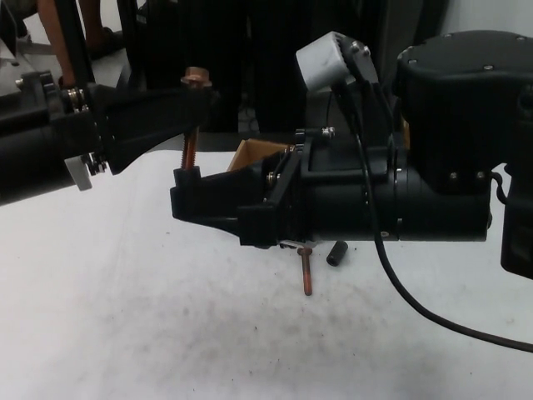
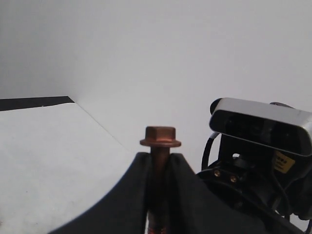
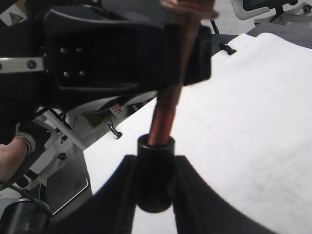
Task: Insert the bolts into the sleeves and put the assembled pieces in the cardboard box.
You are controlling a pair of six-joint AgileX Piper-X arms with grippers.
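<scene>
Black left gripper (image 2: 158,163) clamps a copper-coloured bolt (image 2: 160,142) by its shank, head up. The threaded tip meets the mouth of a black sleeve (image 3: 155,178) pinched in the right gripper (image 3: 155,163), near the cardboard box (image 1: 250,154). Both parts look rigid and smooth, probably slippery, so firm mid-body holds suit them.

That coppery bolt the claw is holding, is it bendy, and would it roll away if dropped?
Probably stiff: the bolt stands straight though the left claw pinches only its shank. It looks metallic, so likely heavy for its size. Its flanged head is wider than the shank, so it would probably roll in a curve.
</scene>
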